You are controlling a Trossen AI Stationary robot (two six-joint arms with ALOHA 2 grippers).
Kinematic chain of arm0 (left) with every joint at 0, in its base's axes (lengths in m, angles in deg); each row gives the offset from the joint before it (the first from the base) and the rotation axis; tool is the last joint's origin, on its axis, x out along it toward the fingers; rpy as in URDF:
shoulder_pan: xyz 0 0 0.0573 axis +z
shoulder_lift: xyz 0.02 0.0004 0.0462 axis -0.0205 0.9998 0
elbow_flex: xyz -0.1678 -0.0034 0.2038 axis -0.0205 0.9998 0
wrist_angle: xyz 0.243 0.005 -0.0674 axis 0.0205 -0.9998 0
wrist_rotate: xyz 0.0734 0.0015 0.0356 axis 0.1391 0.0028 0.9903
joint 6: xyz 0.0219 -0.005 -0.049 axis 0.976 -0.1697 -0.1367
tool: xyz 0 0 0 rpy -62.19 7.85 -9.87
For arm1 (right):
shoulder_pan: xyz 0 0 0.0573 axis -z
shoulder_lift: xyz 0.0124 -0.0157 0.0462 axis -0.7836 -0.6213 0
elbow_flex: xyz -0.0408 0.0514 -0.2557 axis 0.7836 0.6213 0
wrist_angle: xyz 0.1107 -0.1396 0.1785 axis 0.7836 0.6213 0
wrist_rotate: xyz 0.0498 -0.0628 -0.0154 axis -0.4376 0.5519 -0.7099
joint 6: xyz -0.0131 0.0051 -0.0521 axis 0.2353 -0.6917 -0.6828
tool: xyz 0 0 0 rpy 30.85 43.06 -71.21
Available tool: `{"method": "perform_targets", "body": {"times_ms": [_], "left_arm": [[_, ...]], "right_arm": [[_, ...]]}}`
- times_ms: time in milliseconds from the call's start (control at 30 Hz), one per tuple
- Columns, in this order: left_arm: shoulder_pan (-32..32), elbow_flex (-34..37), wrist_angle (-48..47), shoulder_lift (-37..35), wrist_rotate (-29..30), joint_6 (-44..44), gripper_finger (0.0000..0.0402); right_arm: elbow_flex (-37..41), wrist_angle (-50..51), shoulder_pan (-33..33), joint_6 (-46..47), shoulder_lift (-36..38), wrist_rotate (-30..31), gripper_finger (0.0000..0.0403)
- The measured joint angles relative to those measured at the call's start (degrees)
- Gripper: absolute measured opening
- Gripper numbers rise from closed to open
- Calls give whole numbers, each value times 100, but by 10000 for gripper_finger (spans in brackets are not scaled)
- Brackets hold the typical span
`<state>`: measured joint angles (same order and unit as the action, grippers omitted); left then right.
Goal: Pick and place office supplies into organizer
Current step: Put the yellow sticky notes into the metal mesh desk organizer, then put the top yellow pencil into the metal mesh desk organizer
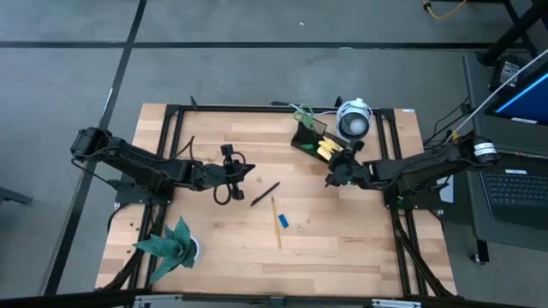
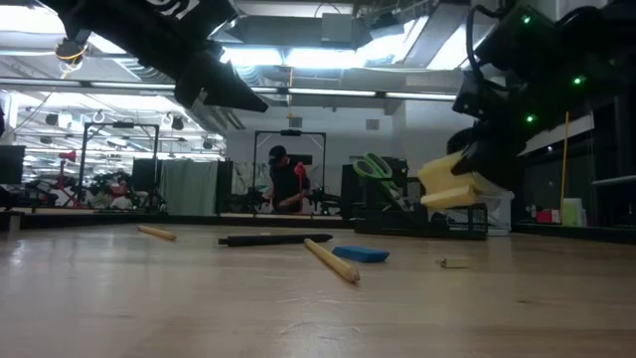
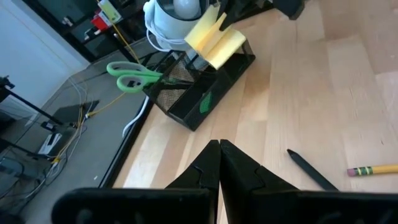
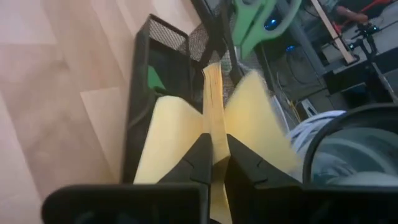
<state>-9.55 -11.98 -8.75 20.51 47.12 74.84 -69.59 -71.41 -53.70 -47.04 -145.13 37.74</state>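
The black mesh organizer (image 1: 306, 139) stands at the table's far middle, with green-handled scissors (image 3: 130, 76) upright in it and a tiny green piece (image 3: 204, 102) in its tray. My right gripper (image 4: 214, 158) is shut on the yellow sticky-note pad (image 1: 325, 151), just over the organizer. My left gripper (image 3: 219, 152) hovers shut with nothing in it at mid-table, left of the black pen (image 1: 265, 194). A yellow pencil (image 1: 276, 222) and a small blue block (image 1: 283, 221) lie flat nearer the front edge. In the low view a second pencil (image 2: 157, 233) lies farther off. My right gripper pinches a thin bunch of the pad's sheets (image 4: 213, 127) between its two fingers. It comes from the table's right, slanting down. The rest of the pad fans open to either side of the fingers. The pad hangs tilted, clear of the tabletop (image 2: 452, 185), above the organizer's tray.
A round white camera-like device (image 1: 353, 120) stands right behind the organizer. A green paper plant (image 1: 175, 244) sits at the front left corner. A small light scrap (image 2: 455, 263) lies on the wood near the blue block. Bare wood spreads across the front right.
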Motion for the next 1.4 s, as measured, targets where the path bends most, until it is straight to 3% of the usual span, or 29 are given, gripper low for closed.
{"method": "perform_targets", "body": {"times_ms": [300, 600, 800, 933, 1400], "left_arm": [[-2, 0, 17, 0, 0, -2, 1], [-2, 0, 39, 2, 0, -4, 1], [-2, 0, 195, 4, -20, 0, 5], [-2, 0, 258, 4, -22, 2, 3], [-2, 0, 256, 4, -22, 2, 1]], "right_arm": [[340, -636, 350, -279, 0, -520, 22], [506, -667, 370, -423, -2, -601, 22], [506, -706, 534, -382, -2, -618, 93], [506, -706, 643, -384, -2, -943, 130], [506, -1078, 731, -568, -4, -1063, 142]]}}
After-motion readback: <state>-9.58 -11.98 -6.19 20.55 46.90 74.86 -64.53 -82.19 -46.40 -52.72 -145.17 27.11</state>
